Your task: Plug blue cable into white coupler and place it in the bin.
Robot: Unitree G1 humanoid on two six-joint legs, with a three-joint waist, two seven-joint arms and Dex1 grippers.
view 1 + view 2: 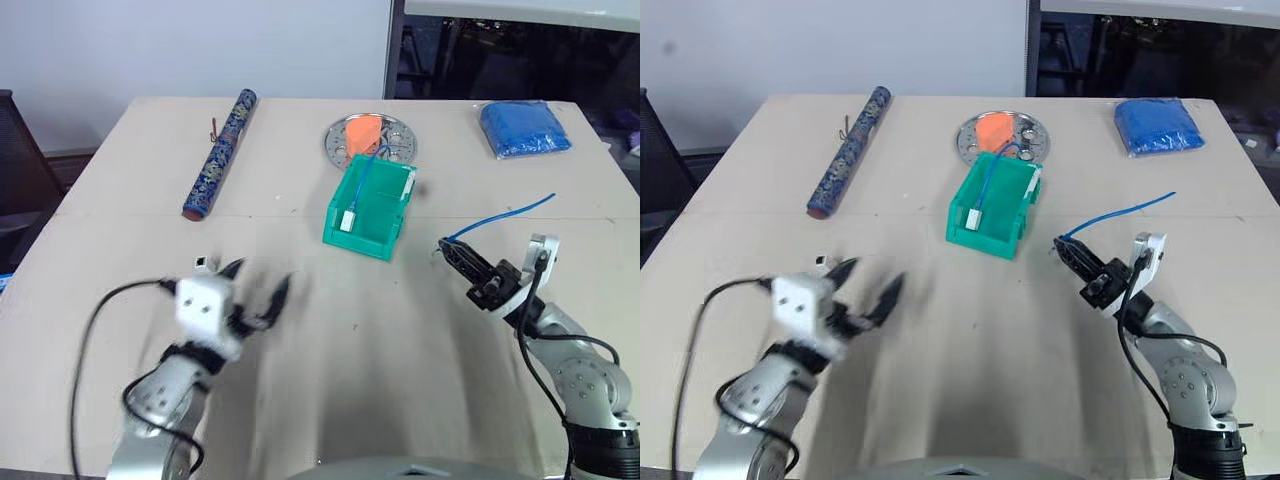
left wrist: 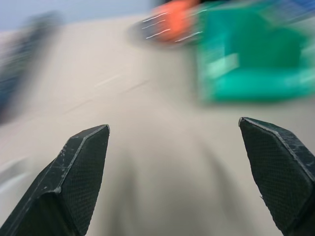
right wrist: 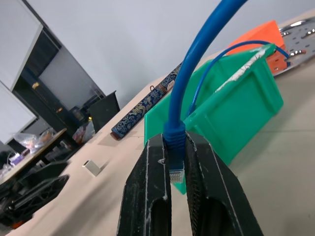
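Observation:
My right gripper is shut on the blue cable just behind its clear plug. The cable arcs up and away to the right. The teal bin stands mid-table, beyond and to the left of that gripper. Inside it lies another thin blue cable with a small white block at its near end. A white coupler sits on the table right beside my left gripper, which hovers open and holds nothing.
A round metal plate with an orange piece sits just behind the bin. A long dark-blue patterned tube lies at the back left, a blue packet at the back right.

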